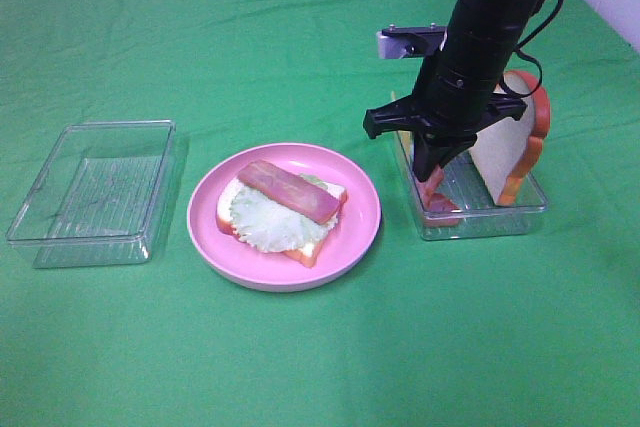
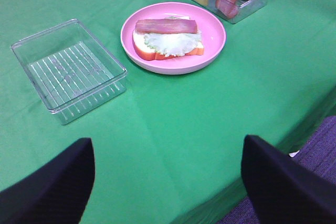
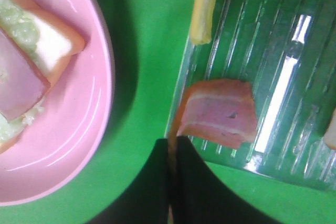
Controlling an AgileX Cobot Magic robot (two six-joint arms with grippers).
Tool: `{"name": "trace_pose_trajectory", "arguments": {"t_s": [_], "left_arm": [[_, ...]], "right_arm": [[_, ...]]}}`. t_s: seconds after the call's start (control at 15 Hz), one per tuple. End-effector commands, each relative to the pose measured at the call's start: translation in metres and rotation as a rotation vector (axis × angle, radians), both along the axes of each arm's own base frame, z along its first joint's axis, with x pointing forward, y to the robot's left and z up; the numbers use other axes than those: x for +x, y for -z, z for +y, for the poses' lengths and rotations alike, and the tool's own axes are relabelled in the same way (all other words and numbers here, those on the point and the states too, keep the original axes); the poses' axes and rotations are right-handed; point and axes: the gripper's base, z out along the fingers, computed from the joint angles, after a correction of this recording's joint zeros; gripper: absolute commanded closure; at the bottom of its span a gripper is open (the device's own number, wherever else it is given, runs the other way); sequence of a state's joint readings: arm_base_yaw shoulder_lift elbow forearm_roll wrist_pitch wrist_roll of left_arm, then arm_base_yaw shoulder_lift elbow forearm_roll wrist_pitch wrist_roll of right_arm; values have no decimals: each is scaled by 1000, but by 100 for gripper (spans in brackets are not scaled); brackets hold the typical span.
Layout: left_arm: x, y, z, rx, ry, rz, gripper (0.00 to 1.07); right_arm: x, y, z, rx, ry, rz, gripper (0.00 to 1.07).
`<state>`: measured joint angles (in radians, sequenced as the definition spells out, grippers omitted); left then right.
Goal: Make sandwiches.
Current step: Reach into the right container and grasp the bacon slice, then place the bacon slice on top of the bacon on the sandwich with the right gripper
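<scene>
The partly built sandwich (image 1: 285,209) lies on the pink plate (image 1: 355,237): a white bread slice with orange crust, pale green lettuce (image 1: 262,222), and one bacon strip (image 1: 290,190) on top. It also shows in the left wrist view (image 2: 168,40). My right gripper (image 1: 432,169) reaches down into the right clear tray (image 1: 500,222). It is shut on the edge of a second bacon strip (image 3: 218,114). A yellow cheese slice (image 3: 205,3) and an upright bread slice (image 1: 505,152) stand in that tray. My left gripper (image 2: 168,182) is open and empty above the table's near edge.
An empty clear tray (image 1: 95,187) sits left of the plate on the green cloth (image 1: 300,347). The table's edge (image 2: 294,140) is close to my left gripper. The right arm (image 1: 480,37) rises over the right tray.
</scene>
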<state>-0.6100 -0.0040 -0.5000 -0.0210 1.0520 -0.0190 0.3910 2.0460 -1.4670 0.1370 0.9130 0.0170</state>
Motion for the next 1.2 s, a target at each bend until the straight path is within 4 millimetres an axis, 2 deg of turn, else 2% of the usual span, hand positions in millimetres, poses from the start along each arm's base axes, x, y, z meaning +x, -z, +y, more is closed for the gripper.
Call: {"name": "trace_pose_trajectory", "arguments": {"t_s": [0.07,0.2,0.33,0.47,0.67,0.73,0.8,0.93,1.2], "left_arm": [[-2,0,1,-17,4,-23,33],[-2,0,1,-17,4,-23,33],[-2,0,1,-17,4,-23,33],[-2,0,1,-17,4,-23,33],[-2,0,1,-17,4,-23,33],[-2,0,1,-17,4,-23,33],[-2,0,1,-17,4,-23,33],[-2,0,1,-17,4,-23,33],[-2,0,1,-17,4,-23,33]], "right_arm": [[-2,-8,-2,-11,-4,9,107],[-5,-22,-3,-1,-5,-13,107],[-11,-50,-4,24,-6,-49,107],[-23,-80,-6,72,-5,-75,107],[-44,-113,1,224,-66,-52,107],[-46,-116,3,262,-78,-40,107],[-50,-121,18,439,-112,-6,107],[-46,-120,32,594,-140,4,107],[-35,-96,61,803,-168,43,107]]}}
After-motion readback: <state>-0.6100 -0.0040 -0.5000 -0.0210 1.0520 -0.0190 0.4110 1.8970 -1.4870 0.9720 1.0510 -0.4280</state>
